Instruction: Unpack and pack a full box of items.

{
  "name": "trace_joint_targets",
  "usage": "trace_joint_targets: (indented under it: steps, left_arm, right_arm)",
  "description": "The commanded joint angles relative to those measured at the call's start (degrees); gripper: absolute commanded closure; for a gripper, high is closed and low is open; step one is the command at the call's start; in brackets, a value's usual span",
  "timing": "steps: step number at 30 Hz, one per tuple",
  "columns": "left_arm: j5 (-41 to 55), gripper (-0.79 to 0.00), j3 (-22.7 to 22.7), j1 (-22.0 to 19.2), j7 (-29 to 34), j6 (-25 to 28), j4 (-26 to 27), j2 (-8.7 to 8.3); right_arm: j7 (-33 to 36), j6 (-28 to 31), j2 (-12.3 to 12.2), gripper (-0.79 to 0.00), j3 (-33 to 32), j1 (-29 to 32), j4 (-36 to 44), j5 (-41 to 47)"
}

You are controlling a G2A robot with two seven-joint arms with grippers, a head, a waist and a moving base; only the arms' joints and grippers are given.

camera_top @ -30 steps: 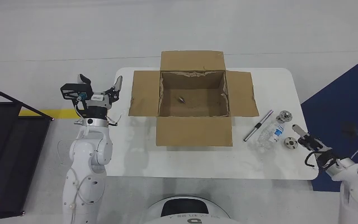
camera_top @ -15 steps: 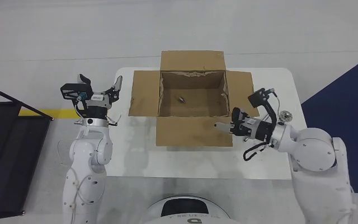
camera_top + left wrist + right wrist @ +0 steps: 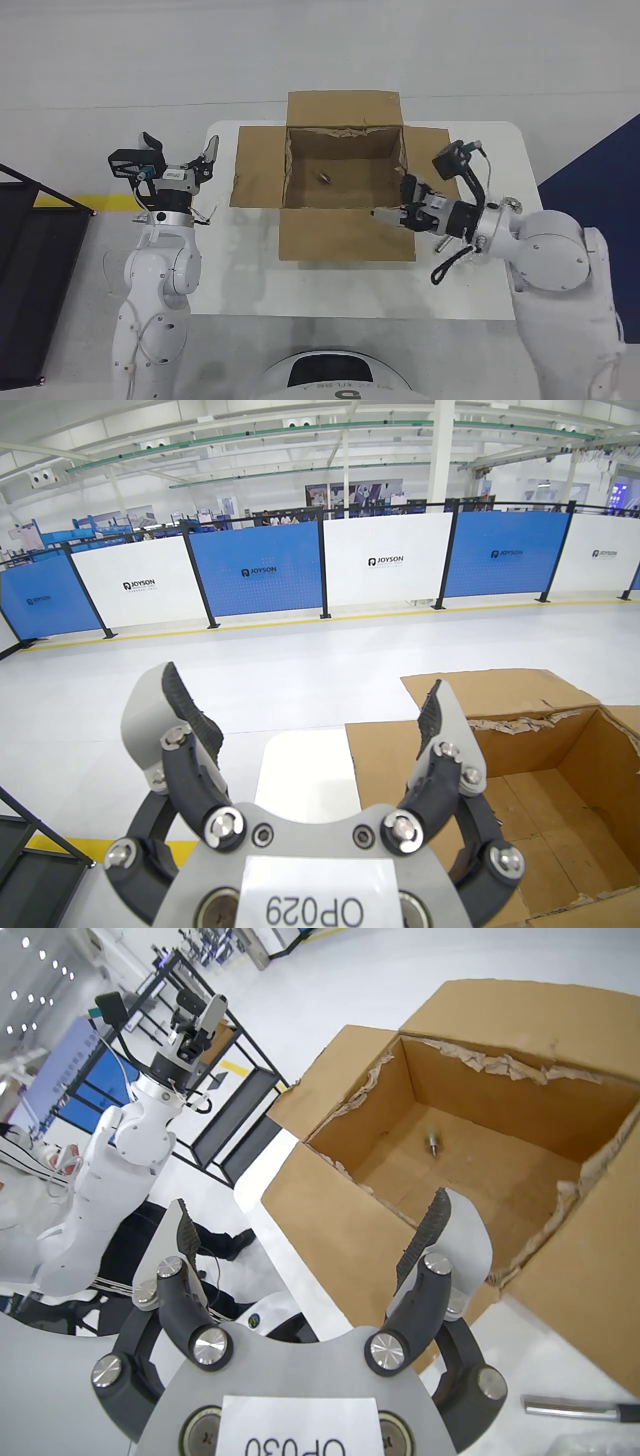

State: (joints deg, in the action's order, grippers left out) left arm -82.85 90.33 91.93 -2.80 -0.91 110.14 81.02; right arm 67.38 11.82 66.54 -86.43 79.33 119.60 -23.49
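An open cardboard box (image 3: 345, 235) stands mid-table with its four flaps spread out. One small metal part (image 3: 326, 178) lies on the box floor, clear in the right wrist view (image 3: 432, 1142). My right gripper (image 3: 392, 200) hovers open over the box's front right corner, holding nothing (image 3: 310, 1208). My left gripper (image 3: 180, 146) is raised off the table's left edge, open and holding nothing (image 3: 302, 695), with the box (image 3: 525, 750) to its side. A silver and black pen (image 3: 575, 1410) lies on the table by the box.
A round metal fitting (image 3: 512, 205) lies near the right edge of the white table (image 3: 250, 280). A black rack (image 3: 30, 270) stands on the floor to the left. The right arm covers the table's right side.
The right arm swung in from the table's front right corner to the box's front right corner and now covers the pen and bottle. The left arm has not moved.
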Motion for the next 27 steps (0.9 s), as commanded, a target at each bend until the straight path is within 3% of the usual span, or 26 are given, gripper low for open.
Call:
trace_joint_targets:
  steps: [1,5,6,8,13,15,18,21,25,27]
  left_arm:
    - [0.00,-0.785,0.00,0.00,0.00,0.00,0.00,0.00]
    - [0.00,-0.785,0.00,0.00,0.00,0.00,0.00,0.00]
    - [0.00,-0.785,0.00,0.00,0.00,0.00,0.00,0.00]
    - [0.00,-0.785,0.00,0.00,0.00,0.00,0.00,0.00]
    - [0.00,-0.785,0.00,0.00,0.00,0.00,0.00,0.00]
    - [0.00,-0.785,0.00,0.00,0.00,0.00,0.00,0.00]
    - [0.00,-0.785,0.00,0.00,0.00,0.00,0.00,0.00]
    - [0.00,-0.785,0.00,0.00,0.00,0.00,0.00,0.00]
    - [0.00,-0.785,0.00,0.00,0.00,0.00,0.00,0.00]
    - [0.00,-0.785,0.00,0.00,0.00,0.00,0.00,0.00]
  right_arm:
    - [5.19,-6.41,0.58,-0.785,9.48,-12.58,-7.01,-5.75]
    - [2.87,-9.41,2.59,-0.776,21.47,-25.74,-19.58,-6.76]
    - [1.59,-9.52,3.11,-0.696,23.94,-27.71,-22.72,-6.98]
    - [-0.29,-11.49,4.16,-0.656,28.97,-31.13,-28.03,-9.91]
    - [-3.33,-16.46,6.80,-0.616,38.98,-36.70,-38.51,-15.76]
    - [-3.07,-17.37,7.70,-0.653,41.93,-38.30,-41.40,-17.57]
    - [-3.83,-17.31,8.95,-0.646,45.28,-39.69,-44.62,-18.57]
    - [-4.24,-19.84,10.44,-0.563,48.77,-41.65,-48.66,-21.57]
    - [-7.78,-19.96,12.35,-0.391,50.72,-43.70,-54.48,-20.79]
    - [-9.45,-19.64,13.26,-0.366,51.77,-44.55,-57.13,-20.92]
